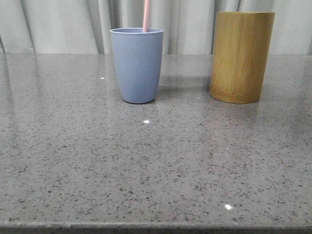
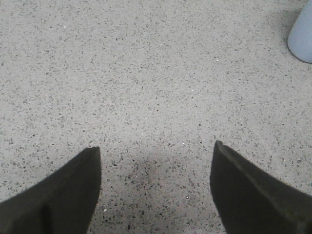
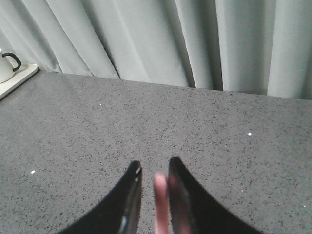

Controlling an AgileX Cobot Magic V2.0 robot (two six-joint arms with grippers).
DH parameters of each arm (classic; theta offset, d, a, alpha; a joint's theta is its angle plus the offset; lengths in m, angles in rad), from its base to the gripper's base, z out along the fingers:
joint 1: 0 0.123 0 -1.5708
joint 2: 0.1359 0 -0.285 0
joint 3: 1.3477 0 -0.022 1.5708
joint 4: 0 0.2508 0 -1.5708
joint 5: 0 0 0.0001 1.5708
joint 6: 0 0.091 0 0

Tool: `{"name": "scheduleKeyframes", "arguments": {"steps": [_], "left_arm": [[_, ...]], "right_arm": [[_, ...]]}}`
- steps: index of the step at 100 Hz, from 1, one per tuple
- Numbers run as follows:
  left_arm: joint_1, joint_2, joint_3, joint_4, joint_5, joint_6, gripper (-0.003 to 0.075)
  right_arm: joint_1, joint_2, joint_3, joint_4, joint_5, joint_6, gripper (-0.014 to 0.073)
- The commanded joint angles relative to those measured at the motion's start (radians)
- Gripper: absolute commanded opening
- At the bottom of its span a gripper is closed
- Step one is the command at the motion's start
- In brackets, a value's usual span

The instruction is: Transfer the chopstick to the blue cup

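Note:
The blue cup stands upright on the grey speckled table, left of centre at the back. One pale pink chopstick stands in it, nearly upright, and its top runs out of the front view. In the right wrist view the chopstick's top end lies between the fingers of my right gripper. The jaws stand slightly apart: the stick lies against one finger, with a gap to the other. My left gripper is open wide and empty, low over bare table, with the blue cup's base off to one side. Neither gripper shows in the front view.
A taller yellow-brown bamboo holder stands to the right of the blue cup. Grey curtains hang behind the table. In the right wrist view a pale tray with a white mug sits at the table's far edge.

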Motion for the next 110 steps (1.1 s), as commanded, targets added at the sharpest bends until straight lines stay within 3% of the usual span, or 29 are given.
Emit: {"name": "scheduleKeyframes", "arguments": {"steps": [1,10,43,59,79,110], "left_arm": [[0.003,-0.002,-0.025,-0.021,-0.057,-0.002,0.0463],[0.003,-0.002,-0.025,-0.021,-0.057,-0.002,0.0463],[0.003,-0.002,-0.025,-0.023,-0.057,-0.002,0.0463],[0.003,-0.002,-0.025,-0.025,-0.057,-0.002,0.0463],[0.003,-0.002,-0.025,-0.037,-0.057,-0.002,0.0463],[0.003,-0.002,-0.025,-0.039,-0.057,-0.002,0.0463]], "right_arm": [[0.0,-0.046,-0.033,-0.001,-0.061,-0.008,0.0327],[0.0,-0.048,-0.033,-0.001,-0.061,-0.008,0.0376],[-0.044,-0.148,-0.033,-0.003,-0.019,-0.011,0.0375],[-0.136,-0.225,-0.032,-0.025,0.121,-0.02,0.0375],[-0.264,-0.35,-0.013,-0.143,0.383,-0.031,0.0375],[-0.391,-0.647,0.235,-0.272,0.544,-0.037,0.0375]]}}
